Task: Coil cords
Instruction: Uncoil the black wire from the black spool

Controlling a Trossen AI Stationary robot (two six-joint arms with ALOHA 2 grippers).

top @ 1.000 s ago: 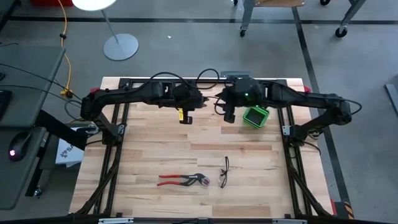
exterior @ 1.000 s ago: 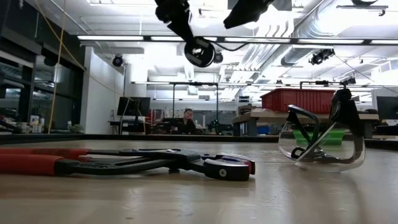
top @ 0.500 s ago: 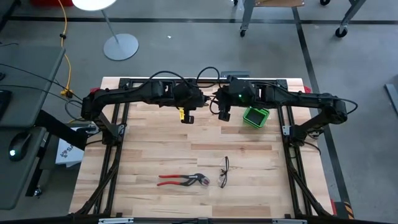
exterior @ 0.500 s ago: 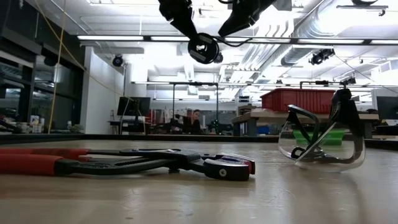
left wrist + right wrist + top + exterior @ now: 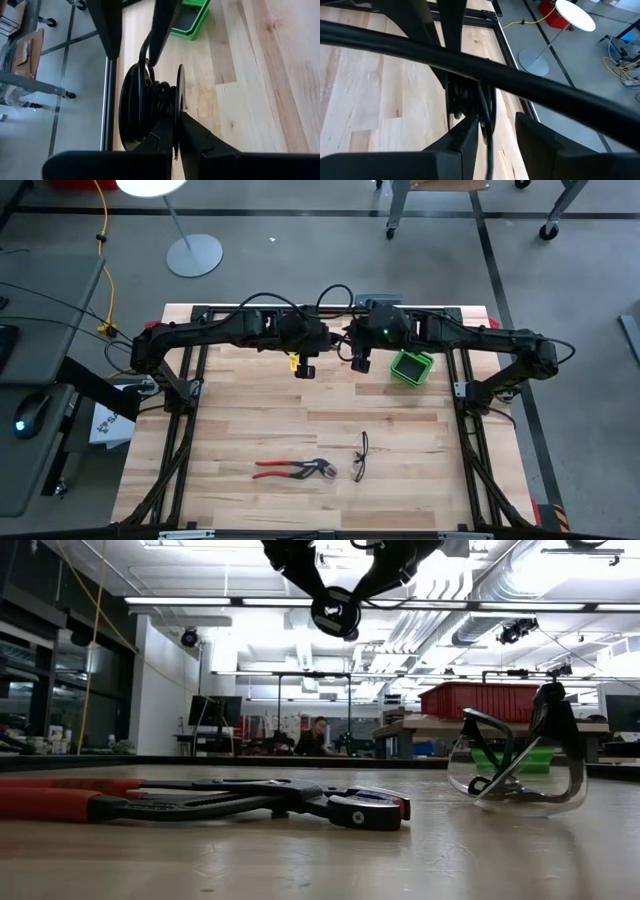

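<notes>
From above, both arms meet over the far middle of the table (image 5: 250,410). The left claw (image 5: 308,368) and right claw (image 5: 360,360) hang near each other, well clear of the wood. Just beside the right claw, on its outer side, sits a green bin (image 5: 411,366). Well apart from both claws, toward the near edge, lie red-handled pliers (image 5: 290,470) and a pair of safety glasses (image 5: 360,456). The cord reel itself is too small and dark to pick out here.

Down at table height, the reel (image 5: 335,613) hangs high in the air, pinched at its rim by the left claw (image 5: 322,602), with the right claw (image 5: 372,585) close on its other side. Both arms are cut off at the top edge. The pliers (image 5: 200,802) fill the foreground, the glasses (image 5: 515,765) stand off to the side, and a person (image 5: 318,736) sits far back in the room.

On the left wrist, the left claw (image 5: 176,136) is clamped together on one thin flange of the reel (image 5: 150,107), black cord wound between the two discs. The right arm's dark fingers come in just beyond it; the green bin (image 5: 187,20) lies farther out.

On the right wrist, the right claw (image 5: 492,131) stands apart, with a strand of cord (image 5: 487,112) running between its fingers (image 5: 465,137); whether they touch it I cannot tell. A thick black cable (image 5: 470,60) crosses in front and hides much of the reel.
</notes>
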